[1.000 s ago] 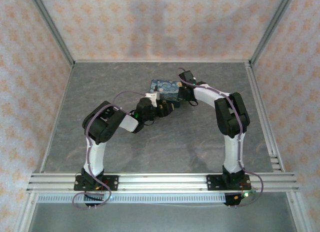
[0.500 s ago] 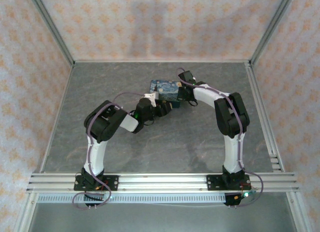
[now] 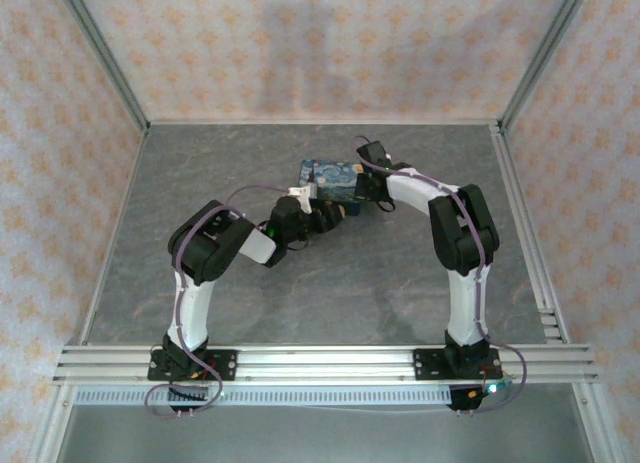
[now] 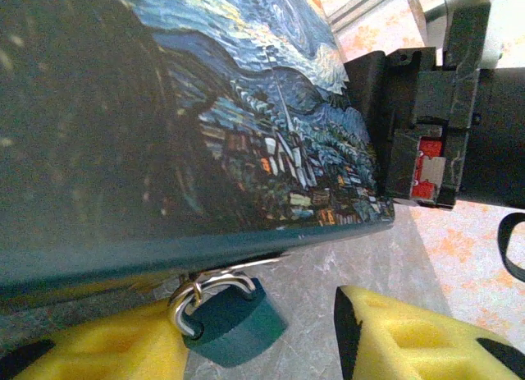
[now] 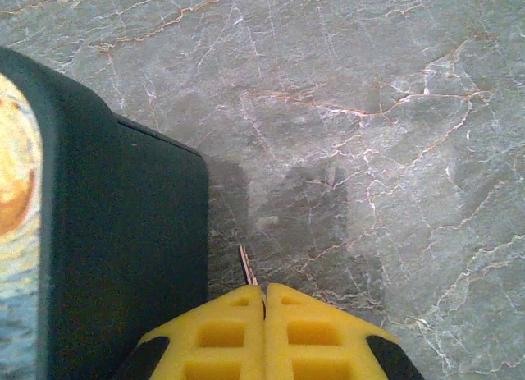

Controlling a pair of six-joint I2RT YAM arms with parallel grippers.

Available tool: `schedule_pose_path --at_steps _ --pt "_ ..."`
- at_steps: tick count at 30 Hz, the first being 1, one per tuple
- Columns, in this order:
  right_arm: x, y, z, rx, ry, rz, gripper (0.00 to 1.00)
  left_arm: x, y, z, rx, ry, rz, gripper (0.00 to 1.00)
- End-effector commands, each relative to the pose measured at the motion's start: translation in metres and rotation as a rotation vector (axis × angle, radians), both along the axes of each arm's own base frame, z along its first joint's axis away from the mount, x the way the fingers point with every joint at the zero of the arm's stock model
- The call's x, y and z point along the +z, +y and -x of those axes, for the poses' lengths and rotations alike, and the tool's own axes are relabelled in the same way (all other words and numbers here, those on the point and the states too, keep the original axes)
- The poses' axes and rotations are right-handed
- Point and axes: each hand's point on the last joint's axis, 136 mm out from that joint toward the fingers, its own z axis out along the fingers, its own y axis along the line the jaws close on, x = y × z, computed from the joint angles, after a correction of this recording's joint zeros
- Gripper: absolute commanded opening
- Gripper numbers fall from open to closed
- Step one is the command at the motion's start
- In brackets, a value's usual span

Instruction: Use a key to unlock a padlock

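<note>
In the left wrist view the padlock, a small dark teal body with a silvery shackle, hangs from the clasp under the edge of the dark-blue box. My left gripper is open around it. The padlock lies close against the left yellow finger and well apart from the right one. My right gripper is shut on the key, a thin sliver poking out from its fingertips beside the box's dark side. From above, both grippers, left and right, meet at the box.
The box sits mid-table on the grey marbled surface. The right gripper's black body is close behind the box's corner in the left wrist view. Patterned walls and metal frame rails enclose the table.
The left gripper has closed slightly. The right arm and the box have not visibly moved.
</note>
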Motion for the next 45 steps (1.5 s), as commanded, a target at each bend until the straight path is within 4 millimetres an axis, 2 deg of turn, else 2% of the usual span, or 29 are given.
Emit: schedule_pose_path --at_steps 1,2,4,15,20,25,29,34,36,42,43,45 --pt "-0.023 -0.001 0.018 0.017 0.069 0.053 0.00 0.020 -0.005 0.003 -0.035 -0.065 0.048 0.57" --pt "-0.024 -0.001 0.019 0.017 0.071 0.054 0.00 0.020 -0.003 0.003 -0.029 -0.067 0.046 0.62" --pt "-0.023 -0.001 0.018 0.017 0.070 0.054 0.00 0.019 -0.001 0.004 -0.025 -0.067 0.040 0.64" --pt "-0.023 0.000 0.018 0.017 0.072 0.052 0.00 0.024 0.005 0.006 -0.005 -0.096 0.068 0.62" --pt "-0.022 0.000 0.017 0.015 0.070 0.052 0.00 0.029 0.000 0.000 -0.008 -0.114 0.082 0.63" --pt "-0.020 0.002 0.016 0.017 0.066 0.051 0.00 0.019 -0.006 -0.008 0.000 -0.098 0.044 0.66" --pt "-0.018 0.002 0.016 0.019 0.063 0.052 0.00 0.007 0.001 -0.011 0.057 -0.091 -0.013 0.69" --pt "-0.017 0.001 0.016 0.024 0.060 0.064 0.00 -0.002 -0.003 -0.015 0.068 -0.066 -0.023 0.69" --pt "-0.016 -0.001 0.015 0.020 0.056 0.067 0.00 -0.003 -0.004 -0.016 0.069 -0.062 -0.023 0.67" --pt "-0.014 -0.001 0.014 0.022 0.053 0.070 0.00 -0.016 -0.007 -0.017 0.050 -0.008 -0.046 0.52" --pt "-0.014 0.000 0.014 0.024 0.051 0.070 0.00 -0.018 -0.006 -0.016 0.050 -0.003 -0.047 0.49" --pt "-0.013 0.000 0.014 0.024 0.051 0.072 0.00 -0.021 -0.005 -0.015 0.043 0.007 -0.045 0.37"
